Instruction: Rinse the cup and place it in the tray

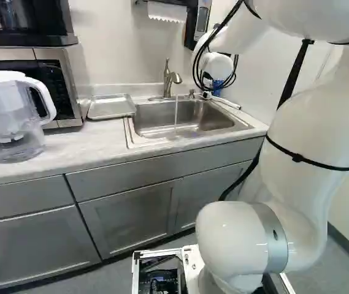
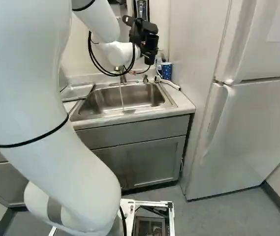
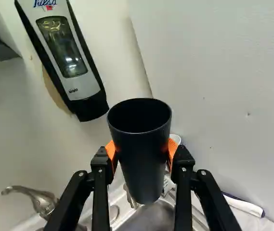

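One black cup (image 3: pixel 141 161) | between orange pads (image 3: pixel 173 149), touching both | claw (image 2: pixel 148 41) clamped on cup

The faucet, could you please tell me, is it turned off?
No, a thin stream of water falls from the faucet into the sink.

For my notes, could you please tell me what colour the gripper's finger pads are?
The pads are orange, seen best in the wrist view.
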You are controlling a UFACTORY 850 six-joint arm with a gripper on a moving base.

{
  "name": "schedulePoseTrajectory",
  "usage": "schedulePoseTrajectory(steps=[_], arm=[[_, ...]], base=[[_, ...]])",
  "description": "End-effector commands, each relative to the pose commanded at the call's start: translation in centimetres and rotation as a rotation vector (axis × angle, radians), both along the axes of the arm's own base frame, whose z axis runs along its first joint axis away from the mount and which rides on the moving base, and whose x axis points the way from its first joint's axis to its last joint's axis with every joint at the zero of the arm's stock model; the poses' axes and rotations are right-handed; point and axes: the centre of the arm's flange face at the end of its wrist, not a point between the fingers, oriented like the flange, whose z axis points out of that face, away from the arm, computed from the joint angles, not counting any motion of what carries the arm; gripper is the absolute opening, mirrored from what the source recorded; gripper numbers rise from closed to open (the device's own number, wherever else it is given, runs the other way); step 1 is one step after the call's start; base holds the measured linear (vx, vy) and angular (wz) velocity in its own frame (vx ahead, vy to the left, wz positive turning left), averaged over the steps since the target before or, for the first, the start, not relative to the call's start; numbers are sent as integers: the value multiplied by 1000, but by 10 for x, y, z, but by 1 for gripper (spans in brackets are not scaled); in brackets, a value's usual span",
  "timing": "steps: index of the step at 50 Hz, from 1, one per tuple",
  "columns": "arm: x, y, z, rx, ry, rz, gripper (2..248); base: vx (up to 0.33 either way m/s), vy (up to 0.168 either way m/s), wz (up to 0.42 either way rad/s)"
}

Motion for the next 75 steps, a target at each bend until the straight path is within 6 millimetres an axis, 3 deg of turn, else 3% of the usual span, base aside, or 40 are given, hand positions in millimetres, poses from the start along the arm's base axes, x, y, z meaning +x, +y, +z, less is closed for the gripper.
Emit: schedulePoseTrajectory(steps=[37,75], arm=[[-16,-4,-8,-159,143,126,121],[-14,-17,-15,-279,234,211,121]], base=[[0,0,0],[0,0,0]])
